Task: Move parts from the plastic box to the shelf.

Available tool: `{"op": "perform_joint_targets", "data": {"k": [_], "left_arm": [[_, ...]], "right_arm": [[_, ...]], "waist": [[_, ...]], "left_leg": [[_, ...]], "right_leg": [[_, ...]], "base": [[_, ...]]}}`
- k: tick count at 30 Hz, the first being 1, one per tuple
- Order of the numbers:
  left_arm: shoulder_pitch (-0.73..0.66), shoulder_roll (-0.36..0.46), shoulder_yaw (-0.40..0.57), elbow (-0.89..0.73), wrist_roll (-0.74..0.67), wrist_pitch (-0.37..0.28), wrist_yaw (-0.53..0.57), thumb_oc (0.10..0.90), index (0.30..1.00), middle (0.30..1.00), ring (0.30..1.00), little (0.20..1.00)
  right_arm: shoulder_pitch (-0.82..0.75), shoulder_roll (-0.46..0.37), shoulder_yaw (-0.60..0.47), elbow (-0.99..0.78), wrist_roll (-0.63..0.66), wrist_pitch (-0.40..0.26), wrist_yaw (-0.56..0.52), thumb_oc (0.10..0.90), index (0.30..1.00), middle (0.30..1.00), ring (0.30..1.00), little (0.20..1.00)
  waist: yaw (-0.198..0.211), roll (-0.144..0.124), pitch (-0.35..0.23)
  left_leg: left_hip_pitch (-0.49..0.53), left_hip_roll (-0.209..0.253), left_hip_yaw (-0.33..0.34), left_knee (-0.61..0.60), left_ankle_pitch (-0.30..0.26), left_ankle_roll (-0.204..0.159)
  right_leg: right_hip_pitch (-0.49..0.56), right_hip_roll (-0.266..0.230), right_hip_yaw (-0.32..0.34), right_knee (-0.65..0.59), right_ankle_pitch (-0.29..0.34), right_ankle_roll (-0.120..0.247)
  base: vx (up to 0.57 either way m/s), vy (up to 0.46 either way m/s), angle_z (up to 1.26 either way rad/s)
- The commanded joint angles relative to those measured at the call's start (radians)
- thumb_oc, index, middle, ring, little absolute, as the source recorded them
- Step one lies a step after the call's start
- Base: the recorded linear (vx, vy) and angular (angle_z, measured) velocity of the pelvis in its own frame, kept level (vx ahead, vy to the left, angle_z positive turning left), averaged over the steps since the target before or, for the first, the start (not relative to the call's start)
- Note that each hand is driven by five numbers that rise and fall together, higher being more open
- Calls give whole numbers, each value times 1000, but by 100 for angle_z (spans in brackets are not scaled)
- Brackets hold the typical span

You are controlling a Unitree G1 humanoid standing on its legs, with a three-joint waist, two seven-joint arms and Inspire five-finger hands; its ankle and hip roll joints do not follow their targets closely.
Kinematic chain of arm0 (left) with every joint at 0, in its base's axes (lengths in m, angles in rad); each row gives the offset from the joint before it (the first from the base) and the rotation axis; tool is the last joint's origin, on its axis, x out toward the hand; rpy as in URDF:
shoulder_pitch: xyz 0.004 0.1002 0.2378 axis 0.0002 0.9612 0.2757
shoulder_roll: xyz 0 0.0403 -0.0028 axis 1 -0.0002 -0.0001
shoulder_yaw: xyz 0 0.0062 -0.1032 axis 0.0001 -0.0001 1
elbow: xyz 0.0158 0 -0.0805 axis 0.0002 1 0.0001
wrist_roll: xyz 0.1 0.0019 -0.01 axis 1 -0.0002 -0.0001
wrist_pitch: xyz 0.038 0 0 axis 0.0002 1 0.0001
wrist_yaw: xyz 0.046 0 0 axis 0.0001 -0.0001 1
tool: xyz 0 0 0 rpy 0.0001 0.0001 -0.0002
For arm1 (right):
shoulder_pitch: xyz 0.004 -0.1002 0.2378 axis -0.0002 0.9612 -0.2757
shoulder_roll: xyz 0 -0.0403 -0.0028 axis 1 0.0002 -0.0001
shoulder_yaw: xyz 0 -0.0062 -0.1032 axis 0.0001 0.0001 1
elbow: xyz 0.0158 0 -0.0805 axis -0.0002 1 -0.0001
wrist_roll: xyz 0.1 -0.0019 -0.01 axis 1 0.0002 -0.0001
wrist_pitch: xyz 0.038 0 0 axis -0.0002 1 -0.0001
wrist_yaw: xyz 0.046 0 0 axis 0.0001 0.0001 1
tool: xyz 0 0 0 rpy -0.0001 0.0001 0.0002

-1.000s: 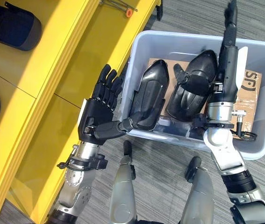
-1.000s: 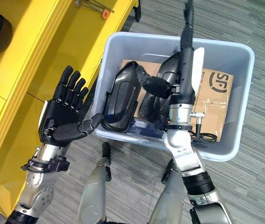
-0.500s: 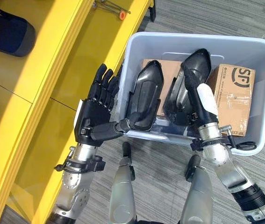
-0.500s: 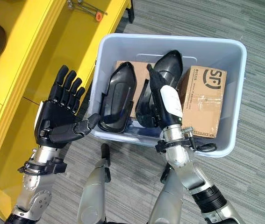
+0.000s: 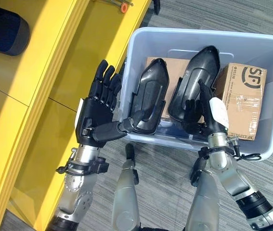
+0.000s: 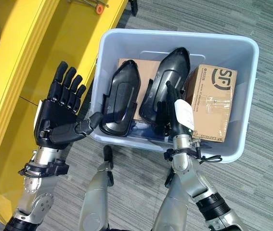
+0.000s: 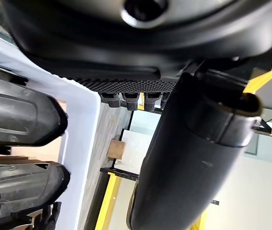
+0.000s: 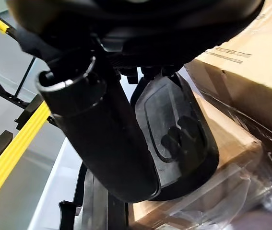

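Yellow shelf (image 5: 40,96) at left. Grey plastic box (image 5: 271,101) at right, holding cardboard box (image 5: 242,101) and two black moulded parts (image 5: 150,96), (image 5: 196,79). Left hand (image 5: 95,120) outside box, fingers straight. Right hand (image 5: 201,118) against right part, fingers extended.

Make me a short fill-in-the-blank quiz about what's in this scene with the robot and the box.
1. The black parts lie inside a pale plastic ____.
2. Beside them in the plastic box sits a brown ____ box.
3. The left robot hand is held open outside the plastic box, next to the ____ shelf.
4. The right robot hand reaches ____ the plastic box.

Missing words: box; cardboard; yellow; into
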Motion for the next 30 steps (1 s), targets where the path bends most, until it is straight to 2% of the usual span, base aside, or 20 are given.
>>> {"op": "perform_joint_targets", "data": {"k": [1,4,6,8,9,10,11,14,16,21,24,25,26,30], "left_arm": [[-32,39,26,-155,24,-56,-159,900,1000,1000,1000,1000],[-7,61,9,-155,-24,-59,-323,900,1000,1000,1000,1000],[6,74,3,-152,-54,-72,-324,900,1000,1000,1000,1000],[26,84,7,-143,-196,-122,-358,900,1000,1000,1000,1000],[40,78,23,-153,-413,-104,-529,900,1000,1000,1000,1000],[46,75,29,-158,-456,-70,-620,900,1000,1000,1000,1000],[49,74,32,-161,-448,-60,-652,900,1000,1000,1000,1000],[59,86,19,-176,-452,-14,-690,900,1000,1000,1000,1000],[62,86,20,-181,-490,-12,-696,900,1000,1000,1000,1000],[87,97,29,-179,-521,-40,-706,900,1000,1000,1000,1000],[89,95,35,-184,-608,-63,-688,900,1000,1000,1000,1000],[89,90,38,-182,-624,-56,-702,900,1000,1000,1000,1000],[90,76,48,-176,-621,-21,-719,900,1000,1000,1000,1000],[87,68,44,-166,-612,3,-730,900,1000,1000,1000,1000]], "right_arm": [[-108,25,-27,-80,-63,-127,-112,900,1000,1000,1000,1000],[-96,0,-56,-117,-82,-207,-142,900,1000,1000,1000,1000],[-92,-14,-60,-140,-92,-215,-123,900,1000,1000,1000,1000],[-86,-32,-46,-167,-94,-237,-131,900,1000,1000,1000,1000],[-58,-32,-65,-192,-109,-287,-142,900,1000,1000,1000,1000],[-50,-29,-75,-199,-124,-295,-123,900,1000,1000,1000,1000],[-47,-28,-79,-201,-135,-295,-107,900,1000,1000,1000,1000],[-56,-49,-69,-188,-130,-296,-74,900,1000,1000,1000,1000],[-62,-64,-58,-206,-126,-249,-31,900,1000,1000,1000,1000],[-49,-82,-21,-194,-139,-241,11,900,1000,1000,1000,1000],[-61,-76,10,-192,-160,-225,31,900,1000,1000,1000,1000],[-66,-74,17,-192,-162,-215,33,900,1000,1000,1000,1000],[-79,-55,31,-174,-173,-201,37,900,1000,1000,1000,1000],[-98,-40,58,-134,-180,-198,22,900,1000,1000,1000,1000]], "waist": [[4,-18,-14],[-10,-9,-14],[-17,-1,-14],[-26,11,-14],[-33,19,-14],[-37,22,-14],[-39,23,-14],[-44,32,-14],[-46,38,-14],[-44,38,-14],[-32,36,-14],[-29,35,-14],[-18,31,-14],[-1,25,-14]], "left_leg": [[-19,-48,39,15,-83,81],[-8,-44,48,7,-81,73],[5,-42,55,-3,-79,70],[24,-37,72,-6,-83,72],[29,-37,79,1,-87,75],[32,-38,80,3,-91,75],[35,-39,81,5,-93,74],[53,-35,91,-2,-89,72],[57,-33,96,-10,-83,73],[59,-35,96,-5,-89,75],[48,-36,87,-1,-88,74],[44,-37,84,2,-89,74],[36,-38,76,2,-88,76],[19,-38,61,-1,-83,76]], "right_leg": [[20,56,-86,47,-59,-46],[20,65,-76,46,-61,-46],[21,70,-66,43,-62,-47],[26,66,-52,46,-69,-52],[21,60,-44,57,-74,-54],[20,60,-39,61,-75,-53],[21,60,-35,62,-76,-53],[27,58,-32,63,-73,-53],[26,60,-32,57,-68,-57],[26,48,-29,69,-77,-57],[19,46,-36,77,-80,-59],[18,46,-37,78,-81,-59],[15,45,-42,79,-80,-60],[12,44,-59,82,-80,-61]], "base": [[0,0,0],[2,50,-1],[18,150,-9],[16,198,-22],[7,133,-25],[10,110,-23],[-3,56,-9],[12,75,-4],[-1,73,-2],[5,28,-3],[-1,-10,0],[-17,-66,3],[-21,-74,3],[-24,-92,4]]}}
